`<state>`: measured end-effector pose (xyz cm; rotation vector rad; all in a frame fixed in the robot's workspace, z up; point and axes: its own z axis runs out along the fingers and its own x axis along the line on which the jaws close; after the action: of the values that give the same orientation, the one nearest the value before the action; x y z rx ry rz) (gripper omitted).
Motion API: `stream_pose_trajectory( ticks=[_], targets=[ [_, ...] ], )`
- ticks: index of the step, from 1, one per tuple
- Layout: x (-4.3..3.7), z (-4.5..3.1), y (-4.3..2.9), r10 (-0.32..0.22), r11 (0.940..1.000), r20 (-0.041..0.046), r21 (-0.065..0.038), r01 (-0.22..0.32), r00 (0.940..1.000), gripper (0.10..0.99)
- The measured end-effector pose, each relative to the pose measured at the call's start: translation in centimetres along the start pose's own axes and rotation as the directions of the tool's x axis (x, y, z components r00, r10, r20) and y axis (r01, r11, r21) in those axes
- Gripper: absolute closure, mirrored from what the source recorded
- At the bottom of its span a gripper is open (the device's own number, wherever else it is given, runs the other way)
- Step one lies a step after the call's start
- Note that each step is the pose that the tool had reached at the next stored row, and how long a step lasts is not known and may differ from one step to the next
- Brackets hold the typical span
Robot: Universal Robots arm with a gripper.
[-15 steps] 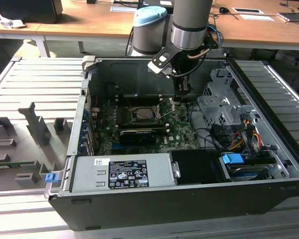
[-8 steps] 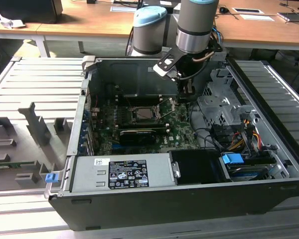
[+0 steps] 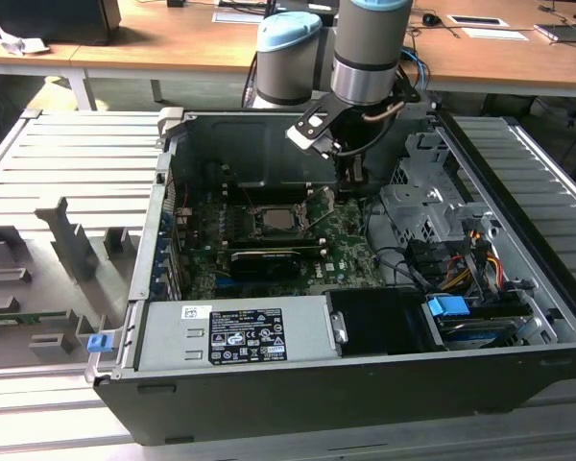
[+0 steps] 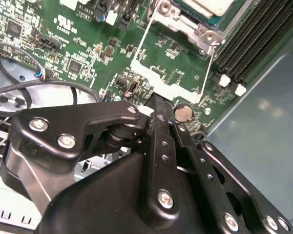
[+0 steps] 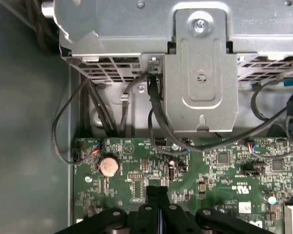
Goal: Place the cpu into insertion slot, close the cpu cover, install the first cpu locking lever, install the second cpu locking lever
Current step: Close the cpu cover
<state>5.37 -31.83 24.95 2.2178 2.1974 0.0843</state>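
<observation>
nearest is a grey sheet-metal box (image 3: 235, 331) with a paper label, then a long black card (image 3: 264, 259) lying across the green board (image 3: 350, 252). beyond it the cpu (image 3: 284, 218), a flat square with a dull silvery face, sits in the slot (image 4: 183, 22), a dark socket with a bright rim. the cover (image 4: 161, 83), a thin shiny frame with a big window, stands tilted up, not shut. farther, toward the exterior view's right, the gripper (image 4: 159, 106) has its matte black jaws pressed together on nothing, tip at the cover's free edge beside a round coin battery (image 4: 184, 113). the risk, i'd judge: the smooth tip slips off that thin edge and strikes the board, or the frame drops skewed onto the chip.
</observation>
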Motion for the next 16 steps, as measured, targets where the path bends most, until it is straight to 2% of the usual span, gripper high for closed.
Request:
stream_pose_trajectory(
  ticks=[3,7,16],
  targets=[
    [0.01,-0.28,-0.02,0.000,1.0000,-0.0003,0.000,0.000,1.0000,0.980],
    [0.00,-0.31,-0.76,0.000,1.0000,-0.0003,0.000,0.000,1.0000,0.980],
    [0.00,-0.34,-1.23,0.000,1.0000,-0.0001,0.000,0.000,1.0000,0.980]
  ],
)
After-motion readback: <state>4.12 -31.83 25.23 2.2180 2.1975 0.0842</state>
